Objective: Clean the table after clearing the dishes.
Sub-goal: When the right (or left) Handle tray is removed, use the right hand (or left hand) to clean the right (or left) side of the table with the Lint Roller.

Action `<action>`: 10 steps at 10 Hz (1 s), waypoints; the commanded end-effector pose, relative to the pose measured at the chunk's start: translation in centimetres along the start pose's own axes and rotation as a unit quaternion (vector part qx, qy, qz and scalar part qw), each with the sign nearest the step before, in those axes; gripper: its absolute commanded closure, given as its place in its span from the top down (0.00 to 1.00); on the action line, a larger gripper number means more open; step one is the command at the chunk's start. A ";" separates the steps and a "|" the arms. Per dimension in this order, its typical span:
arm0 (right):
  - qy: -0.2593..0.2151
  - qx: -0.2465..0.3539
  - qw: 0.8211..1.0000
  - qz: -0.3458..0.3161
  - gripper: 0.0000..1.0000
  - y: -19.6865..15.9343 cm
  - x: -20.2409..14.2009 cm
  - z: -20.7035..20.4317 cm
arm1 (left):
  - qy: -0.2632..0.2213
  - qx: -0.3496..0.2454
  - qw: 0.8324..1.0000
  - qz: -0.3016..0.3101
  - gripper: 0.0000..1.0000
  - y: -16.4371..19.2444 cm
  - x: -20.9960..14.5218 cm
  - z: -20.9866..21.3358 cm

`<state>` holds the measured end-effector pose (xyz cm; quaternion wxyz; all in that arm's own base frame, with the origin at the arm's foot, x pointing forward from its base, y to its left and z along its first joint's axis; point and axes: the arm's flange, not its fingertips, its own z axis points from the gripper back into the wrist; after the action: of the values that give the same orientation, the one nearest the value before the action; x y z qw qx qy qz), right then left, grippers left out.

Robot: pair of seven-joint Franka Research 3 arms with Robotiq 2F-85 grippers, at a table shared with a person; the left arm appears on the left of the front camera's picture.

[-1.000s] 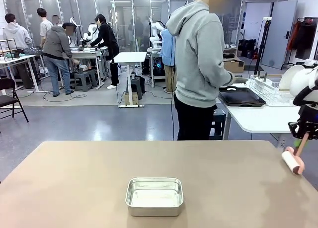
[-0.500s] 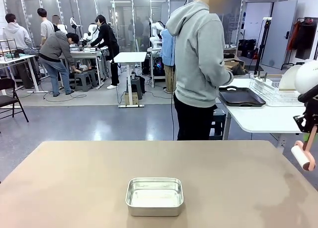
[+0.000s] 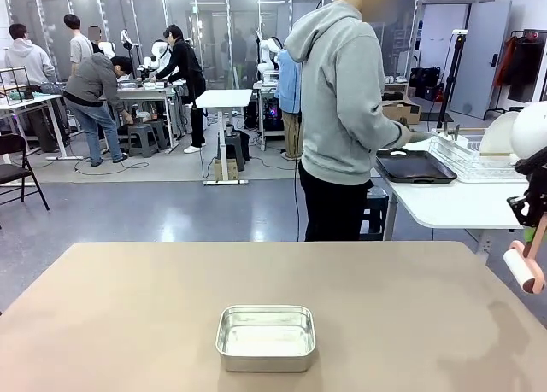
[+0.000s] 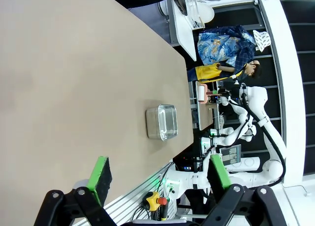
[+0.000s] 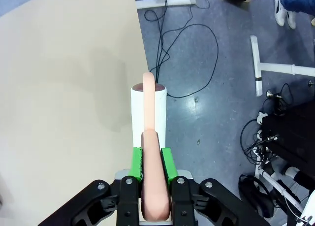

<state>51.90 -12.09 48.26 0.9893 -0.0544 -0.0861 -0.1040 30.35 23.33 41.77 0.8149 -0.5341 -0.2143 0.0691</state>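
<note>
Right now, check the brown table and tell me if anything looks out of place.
One thing stands out: a square steel pan sits alone near the robot's edge of the table. The right gripper holds a pink-handled lint roller lifted off the table's right edge, not touching the top. No spills or damage show.

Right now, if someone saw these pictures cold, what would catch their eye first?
Probably the steel pan, standing alone near the front middle of the wide brown table. Next, the right gripper at the table's right edge, shut on the pink handle of a lint roller held just off the surface. Beyond the far side, a person in a grey hoodie stands turned toward a white side table.
</note>
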 end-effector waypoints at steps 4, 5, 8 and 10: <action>-0.005 0.000 1.000 0.003 0.21 0.0 0.2 0.3 | -0.004 -0.002 1.000 0.007 1.00 -0.2 0.1 0.1; -0.005 0.000 1.000 0.003 0.21 0.0 0.2 0.3 | -0.004 -0.002 1.000 0.007 1.00 -0.2 0.1 0.1; -0.005 0.000 1.000 0.003 0.21 0.0 0.2 0.3 | -0.004 -0.002 1.000 0.007 1.00 -0.2 0.1 0.1; -0.005 0.000 1.000 0.003 0.21 0.0 0.2 0.3 | -0.004 -0.002 1.000 0.007 1.00 -0.2 0.1 0.1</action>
<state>52.02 -12.11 48.26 0.9893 -0.0546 -0.0862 -0.1040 30.35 23.33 41.77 0.8149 -0.5341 -0.2143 0.0691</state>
